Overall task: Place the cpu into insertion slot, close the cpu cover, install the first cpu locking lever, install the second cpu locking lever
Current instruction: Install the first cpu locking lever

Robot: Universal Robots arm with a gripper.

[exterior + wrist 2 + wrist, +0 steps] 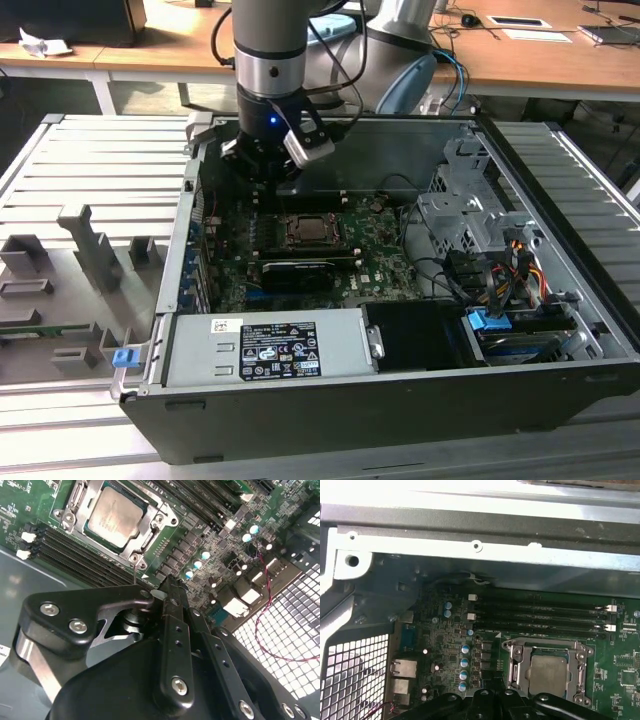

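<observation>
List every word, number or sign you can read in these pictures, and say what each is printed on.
None can be read.
Black label on the power supply box: rows of print and symbols, too small to read.
Circuit board: white markings, blurred.
Chip: plain metal face, no legible marking.

A large black label (pixel 278 350) on the grey power supply box (pixel 200 350) carries white print and rows of small symbols, and a small white sticker (pixel 226 326) sits just beside it; neither can be read. A white triangle mark (pixel 496 635) stands on the green board (pixel 625 680) near a corner of the insertion slot (pixel 516 665), and the board's other white lettering is illegible.
</observation>
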